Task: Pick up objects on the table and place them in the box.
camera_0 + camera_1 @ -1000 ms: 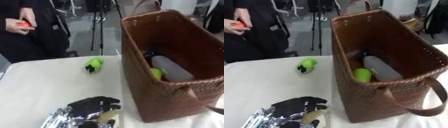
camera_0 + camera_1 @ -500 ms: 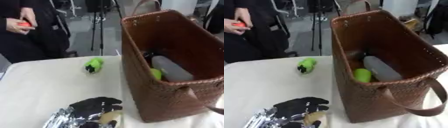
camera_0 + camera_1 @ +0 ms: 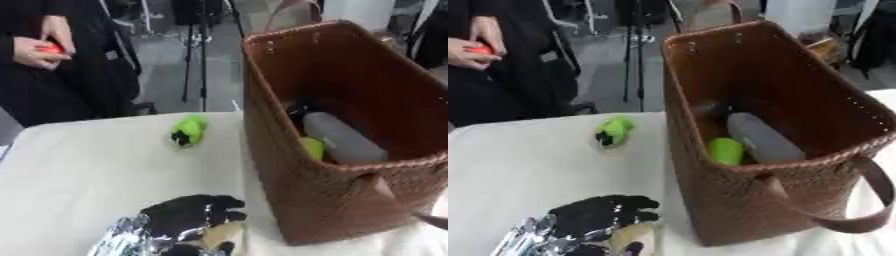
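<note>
Nearest, the left hand (image 3: 188, 225) lies on the table (image 3: 79, 170), fingers open beside something pale, presumably bound for the basket (image 3: 798, 195) beside it, while the green toy (image 3: 188, 131) waits beyond.

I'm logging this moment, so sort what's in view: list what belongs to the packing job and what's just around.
Job:
green object on the table
woven brown box, holding a grey item and a green item
left robot hand, low near the table's front edge

Just around:
tripod legs behind the table
</note>
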`<state>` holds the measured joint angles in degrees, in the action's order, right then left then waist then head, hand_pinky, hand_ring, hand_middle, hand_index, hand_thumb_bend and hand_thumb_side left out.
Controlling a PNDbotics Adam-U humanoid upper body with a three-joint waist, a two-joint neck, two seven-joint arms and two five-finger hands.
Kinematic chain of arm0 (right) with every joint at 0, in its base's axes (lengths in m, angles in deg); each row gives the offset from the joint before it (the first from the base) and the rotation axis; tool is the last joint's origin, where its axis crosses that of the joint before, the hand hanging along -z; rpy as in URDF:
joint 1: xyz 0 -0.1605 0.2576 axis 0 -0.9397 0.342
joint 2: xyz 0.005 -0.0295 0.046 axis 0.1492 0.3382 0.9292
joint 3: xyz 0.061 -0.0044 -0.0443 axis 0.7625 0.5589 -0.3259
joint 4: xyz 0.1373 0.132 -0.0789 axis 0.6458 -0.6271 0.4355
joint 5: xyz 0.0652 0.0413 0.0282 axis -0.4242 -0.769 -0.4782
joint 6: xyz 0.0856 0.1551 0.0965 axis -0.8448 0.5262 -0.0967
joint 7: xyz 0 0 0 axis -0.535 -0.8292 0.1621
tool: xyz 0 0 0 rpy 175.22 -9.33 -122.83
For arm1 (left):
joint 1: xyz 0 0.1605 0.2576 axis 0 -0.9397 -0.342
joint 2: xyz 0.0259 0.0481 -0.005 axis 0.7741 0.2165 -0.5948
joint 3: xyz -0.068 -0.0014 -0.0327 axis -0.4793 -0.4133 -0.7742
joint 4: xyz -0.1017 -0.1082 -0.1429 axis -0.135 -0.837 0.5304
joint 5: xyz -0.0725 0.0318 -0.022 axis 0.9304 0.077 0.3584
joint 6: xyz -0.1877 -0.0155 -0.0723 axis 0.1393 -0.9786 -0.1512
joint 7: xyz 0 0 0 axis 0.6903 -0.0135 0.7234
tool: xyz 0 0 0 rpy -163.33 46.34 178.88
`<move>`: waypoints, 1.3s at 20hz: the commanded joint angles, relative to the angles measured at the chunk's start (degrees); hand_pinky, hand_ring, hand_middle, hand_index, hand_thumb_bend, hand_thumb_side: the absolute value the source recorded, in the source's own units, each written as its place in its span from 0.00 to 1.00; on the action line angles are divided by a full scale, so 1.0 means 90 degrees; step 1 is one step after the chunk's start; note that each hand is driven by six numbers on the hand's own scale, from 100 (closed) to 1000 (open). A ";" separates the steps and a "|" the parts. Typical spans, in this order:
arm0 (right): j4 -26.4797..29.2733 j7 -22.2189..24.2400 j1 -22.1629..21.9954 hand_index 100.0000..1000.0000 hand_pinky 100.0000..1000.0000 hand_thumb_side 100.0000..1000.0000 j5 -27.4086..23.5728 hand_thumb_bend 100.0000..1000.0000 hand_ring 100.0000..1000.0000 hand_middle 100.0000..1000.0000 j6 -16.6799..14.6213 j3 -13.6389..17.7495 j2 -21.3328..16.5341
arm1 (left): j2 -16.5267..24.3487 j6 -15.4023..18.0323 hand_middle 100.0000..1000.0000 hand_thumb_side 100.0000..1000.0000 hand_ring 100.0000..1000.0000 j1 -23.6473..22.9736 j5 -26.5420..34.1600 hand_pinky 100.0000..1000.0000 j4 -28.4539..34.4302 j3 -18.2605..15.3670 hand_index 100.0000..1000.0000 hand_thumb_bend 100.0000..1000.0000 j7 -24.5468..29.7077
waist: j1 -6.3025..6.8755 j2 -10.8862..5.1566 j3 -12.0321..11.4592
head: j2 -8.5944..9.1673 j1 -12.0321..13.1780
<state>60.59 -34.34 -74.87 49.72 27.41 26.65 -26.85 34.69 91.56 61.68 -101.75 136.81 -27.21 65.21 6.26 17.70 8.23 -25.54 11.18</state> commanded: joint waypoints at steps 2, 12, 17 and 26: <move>0.0076 -0.0143 0.0036 0.75 0.79 1.00 -0.0029 0.00 0.72 0.67 -0.0137 0.0006 -0.0080 | 0.0063 0.1815 1.00 1.00 1.00 -0.0115 -0.0284 0.89 -0.0468 0.0121 1.00 0.00 0.1786 | -0.0054 -0.0042 0.0002 | 0.0087 0.0019; 0.0076 -0.0147 0.0050 0.75 0.79 1.00 -0.0044 0.00 0.72 0.67 -0.0128 0.0002 -0.0091 | 0.0046 0.1926 1.00 0.99 0.98 -0.0105 -0.0440 0.82 -0.0526 0.0101 1.00 0.00 0.1786 | -0.0058 -0.0036 -0.0032 | 0.0113 -0.0002; 0.0076 -0.0144 0.0061 0.75 0.79 1.00 -0.0046 0.00 0.72 0.67 -0.0121 0.0005 -0.0091 | 0.0050 0.1951 1.00 0.83 0.94 -0.0094 -0.0496 0.78 -0.0547 0.0107 1.00 0.00 0.1786 | -0.0054 -0.0027 -0.0043 | 0.0118 0.0000; 0.0076 -0.0145 0.0053 0.75 0.79 1.00 -0.0052 0.00 0.72 0.67 -0.0101 0.0009 -0.0106 | 0.0071 0.1881 0.95 0.49 0.87 -0.0063 -0.0491 0.70 -0.0476 0.0101 1.00 0.00 0.1786 | -0.0054 -0.0046 -0.0064 | 0.0118 0.0010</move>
<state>60.59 -34.57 -74.83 49.50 27.30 26.65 -26.87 34.21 92.81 62.09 -104.62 136.03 -26.89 63.96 6.26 17.55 7.75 -25.04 11.18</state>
